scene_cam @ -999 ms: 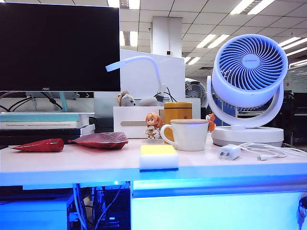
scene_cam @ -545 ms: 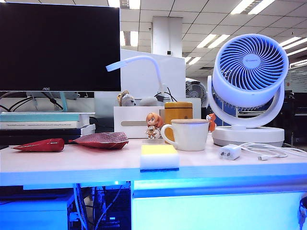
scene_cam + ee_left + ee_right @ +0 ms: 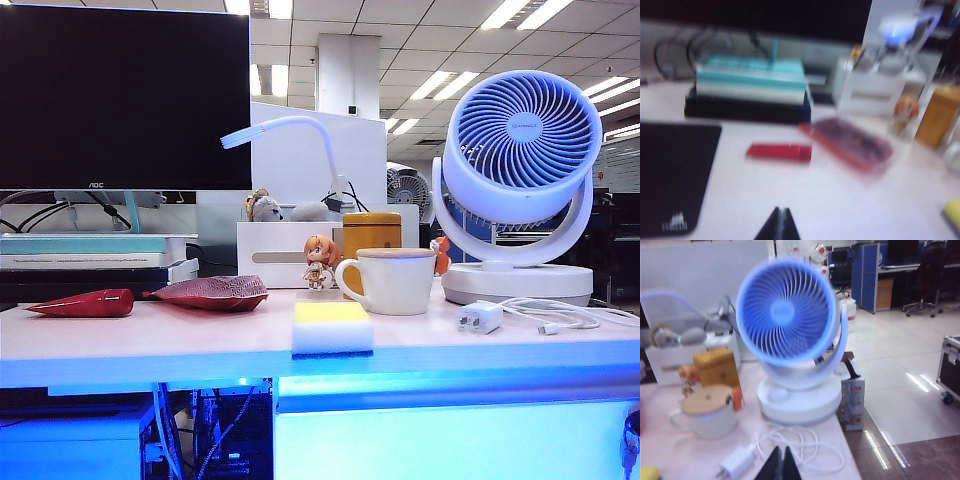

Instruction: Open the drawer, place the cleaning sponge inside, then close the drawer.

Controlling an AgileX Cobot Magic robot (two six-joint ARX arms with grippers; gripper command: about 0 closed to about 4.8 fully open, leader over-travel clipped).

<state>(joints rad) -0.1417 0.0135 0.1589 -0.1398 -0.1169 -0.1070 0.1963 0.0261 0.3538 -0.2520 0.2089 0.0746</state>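
Left end effector (image 3: 779,225) – dark fingertips pressed together, nothing between them, hovering above the pale table (image 3: 840,200); view is blurred. Past it lie a red packet (image 3: 779,152) and a flat dark-red pouch (image 3: 850,144), with a black mat (image 3: 672,175) off to one side and a teal-topped stack of books (image 3: 751,87) behind.

Right end effector (image 3: 780,466) – tips also closed, empty, held high, well short of a coiled white cable (image 3: 800,442) and a white charger (image 3: 736,462). Beyond: white mug (image 3: 707,412) with a wooden lid, big white fan (image 3: 790,335).

Neither arm shows in the exterior view. There the cleaning sponge (image 3: 332,327) sits yellow side up at the table's front edge, just in front of the mug. The drawer (image 3: 455,435) is below the edge, bluish front, shut.
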